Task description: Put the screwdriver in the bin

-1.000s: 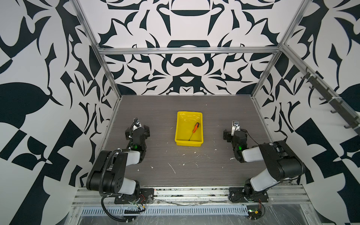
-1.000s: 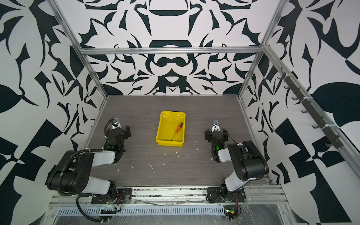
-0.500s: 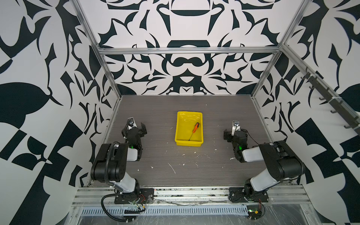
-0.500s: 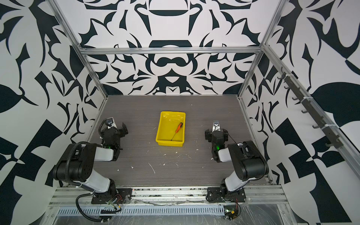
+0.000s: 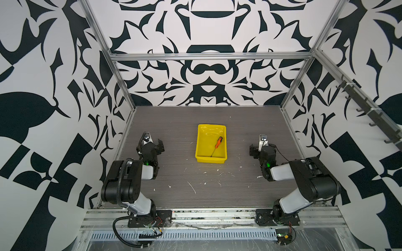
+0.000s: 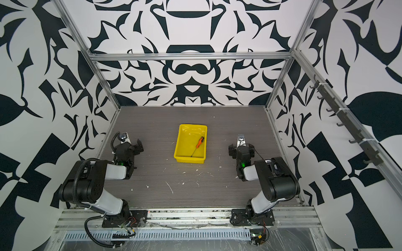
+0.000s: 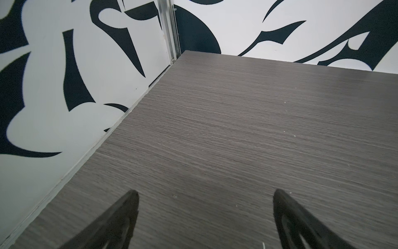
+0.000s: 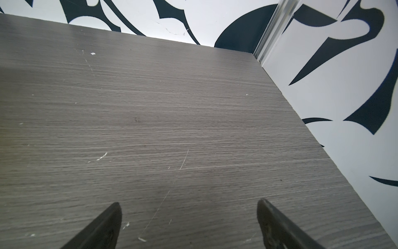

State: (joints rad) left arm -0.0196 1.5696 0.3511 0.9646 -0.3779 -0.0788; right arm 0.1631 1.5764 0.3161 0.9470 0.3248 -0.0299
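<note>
Screwdriver (image 5: pixel 218 144): lies diagonally inside the bin (image 5: pixel 211 160), its tip possibly touching the near wall. It sits between the grippers, well apart from both.
Left gripper (image 5: pixel 150 146): low over the table (image 5: pixel 195 191) by the left wall, fingers spread wide, empty.
Right gripper (image 5: pixel 262 150): low, fingers spread wide, empty.
Change: the left arm has shifted slightly left since a second ago. The right arm and the screwdriver are unmoved.

Bright, even light; soft shadows; wrist-view edges blurred.
</note>
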